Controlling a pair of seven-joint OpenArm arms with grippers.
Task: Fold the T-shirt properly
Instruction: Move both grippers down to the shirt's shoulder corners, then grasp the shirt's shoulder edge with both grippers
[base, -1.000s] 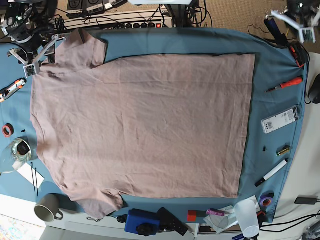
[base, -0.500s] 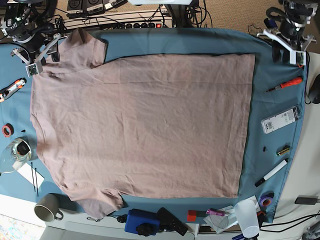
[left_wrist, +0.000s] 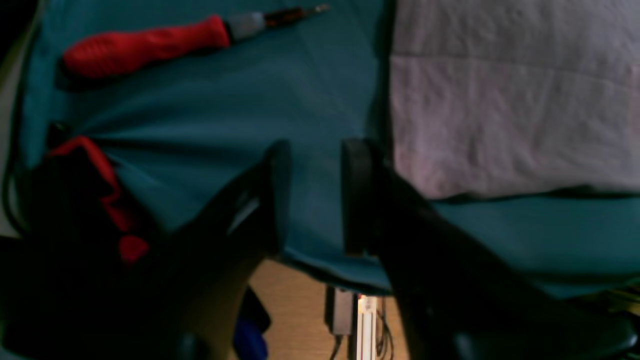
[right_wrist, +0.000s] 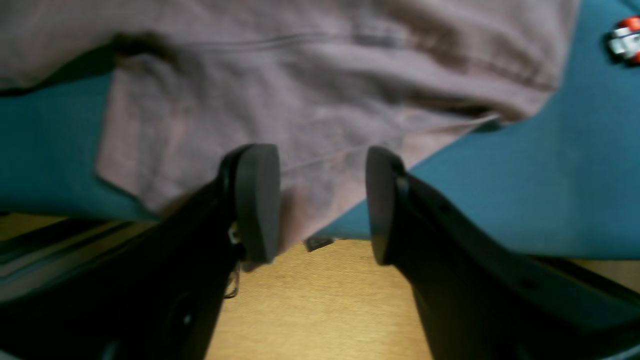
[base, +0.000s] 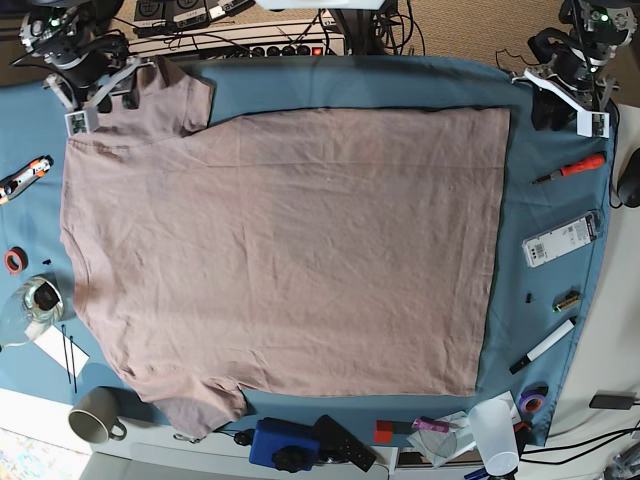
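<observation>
T-shirt (base: 285, 250) spread flat and face-down-or-up (cannot tell which) across the blue table cloth (base: 545, 150), covering most of it. No fold made yet: both sleeves out, hem edge straight along the base view's right side, shoulders toward that view's left. Whole job judged to be ahead, namely sleeves and sides turned in, then the body doubled over.

Dusty pink-beige, short-sleeved, lightly wrinkled all over, with faint creases running across the body. One sleeve (base: 170, 90) angled up at the top left of the base view, the other (base: 200, 405) at the bottom left beside a grey mug (base: 95, 415).

Right gripper (right_wrist: 320, 200) hovering over that upper sleeve near the table's far edge, jaws spread wide with nothing between them; sleeve fabric just beneath, bare floor showing past the cloth's edge. Not yet pinching.

Left gripper (left_wrist: 312, 195) over bare cloth just beside the hem corner (left_wrist: 415, 185) of the shirt, jaws parted by a narrower gap, likewise empty, not touching the fabric. Red-handled screwdriver (left_wrist: 145, 45) lying nearby on the cloth, well clear of the shirt.

Both tools seemingly placed for a first grasp along the far edge, one at the sleeve, one at the hem corner.
</observation>
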